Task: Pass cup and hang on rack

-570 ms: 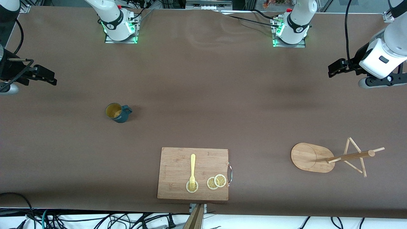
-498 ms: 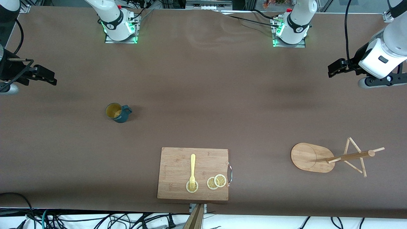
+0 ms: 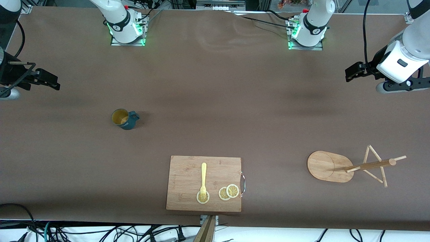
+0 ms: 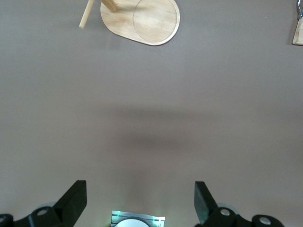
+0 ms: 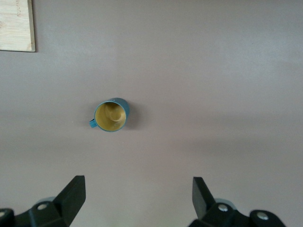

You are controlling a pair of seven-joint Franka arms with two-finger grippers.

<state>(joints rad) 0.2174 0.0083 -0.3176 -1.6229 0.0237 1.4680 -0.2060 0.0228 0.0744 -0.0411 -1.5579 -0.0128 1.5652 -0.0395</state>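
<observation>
Nothing is done yet: the cup point(image 3: 124, 119) stands untouched on the tabletop point(image 3: 215, 101) toward the right arm's end, the rack point(image 3: 349, 166) well apart, and both the right gripper point(image 5: 137, 194) and left gripper point(image 4: 140, 196) hang empty, fingers spread.

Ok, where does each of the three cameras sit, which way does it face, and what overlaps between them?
Front view: high, across the table from both bases, looking down on the cup, rack and cutting board; right gripper and left gripper show at the table's ends.
Left wrist view: on the left arm, looking down past its open fingers at the rack's base.
Right wrist view: on the right arm, looking down past its open fingers at the cup.
Shared: front and left wrist views both show the rack; front and right wrist, the cup.
</observation>
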